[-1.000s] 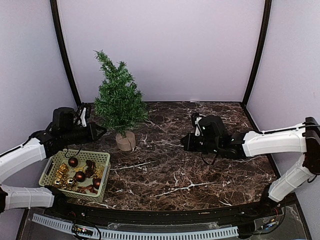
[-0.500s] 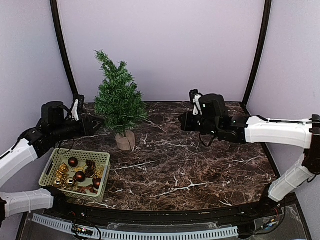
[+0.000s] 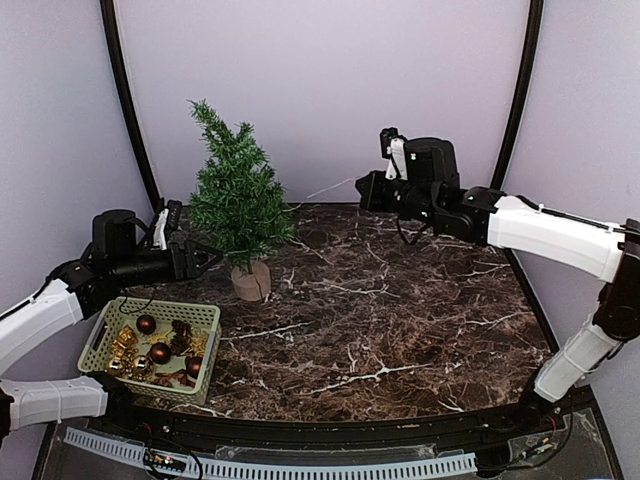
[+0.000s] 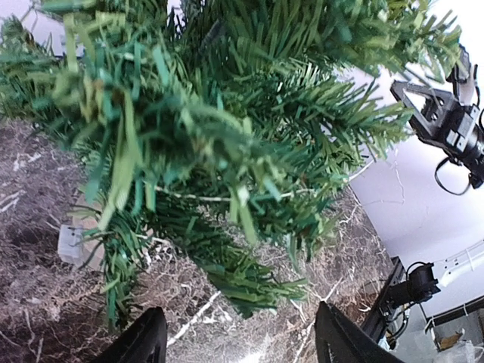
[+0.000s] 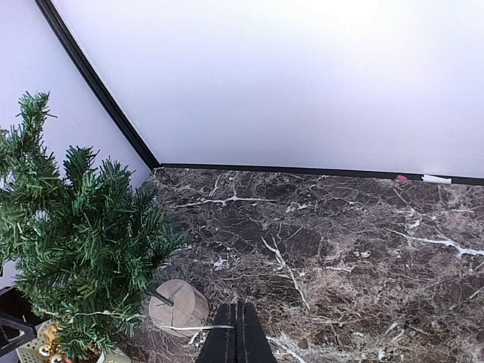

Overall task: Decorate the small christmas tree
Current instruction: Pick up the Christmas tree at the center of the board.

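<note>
The small christmas tree (image 3: 238, 205) stands on its round wooden base (image 3: 251, 281) at the back left of the marble table. My left gripper (image 3: 203, 258) is open just left of the lower branches; in the left wrist view the gripper (image 4: 242, 349) faces the needles (image 4: 212, 128) with nothing between its fingers. My right gripper (image 3: 362, 190) hangs high at the back, right of the tree, shut on a thin pale strand (image 3: 320, 192) that runs to the branches. The right wrist view shows this gripper (image 5: 237, 308), the strand (image 5: 197, 327), the tree (image 5: 76, 234) and its base (image 5: 178, 306).
A pale green basket (image 3: 160, 305) with several dark red and gold baubles sits at the front left, below the left arm. Purple walls with black corner posts close in the table at the back and sides.
My left gripper has opened and stays by the tree's left side. My right gripper has risen and moved back toward the rear wall, staying shut, with the strand stretched to the tree.
</note>
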`<state>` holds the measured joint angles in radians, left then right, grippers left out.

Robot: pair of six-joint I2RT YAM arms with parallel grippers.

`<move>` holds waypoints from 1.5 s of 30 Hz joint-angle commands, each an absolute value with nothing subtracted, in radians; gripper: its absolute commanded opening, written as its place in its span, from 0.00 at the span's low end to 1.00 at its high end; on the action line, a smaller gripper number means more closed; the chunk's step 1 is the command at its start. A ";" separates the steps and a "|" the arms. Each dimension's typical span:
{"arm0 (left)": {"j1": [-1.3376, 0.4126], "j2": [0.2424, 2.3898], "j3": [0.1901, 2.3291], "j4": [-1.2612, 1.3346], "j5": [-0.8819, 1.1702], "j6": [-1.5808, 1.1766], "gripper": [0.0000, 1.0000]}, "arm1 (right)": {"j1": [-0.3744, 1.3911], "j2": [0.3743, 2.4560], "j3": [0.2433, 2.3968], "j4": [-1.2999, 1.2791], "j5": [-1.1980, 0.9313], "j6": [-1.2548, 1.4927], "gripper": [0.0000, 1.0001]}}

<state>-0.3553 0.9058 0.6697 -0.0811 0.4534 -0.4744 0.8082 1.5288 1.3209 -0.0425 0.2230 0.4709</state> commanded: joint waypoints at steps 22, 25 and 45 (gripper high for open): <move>-0.348 0.974 0.618 0.037 0.375 -0.538 0.00 | 0.718 1.807 1.272 0.076 0.076 0.529 0.00; -0.346 0.977 0.626 0.028 0.357 -0.529 0.00 | 0.709 1.821 1.256 0.085 0.074 0.532 0.00; -0.201 1.038 0.756 -0.066 0.380 -0.354 0.38 | 0.801 1.681 1.119 0.135 -0.008 0.581 0.00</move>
<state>-0.2123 1.0683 0.6933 -0.0025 0.3771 -0.4145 0.7692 1.7279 1.1400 0.0772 -0.0013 0.5533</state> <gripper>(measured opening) 0.235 0.005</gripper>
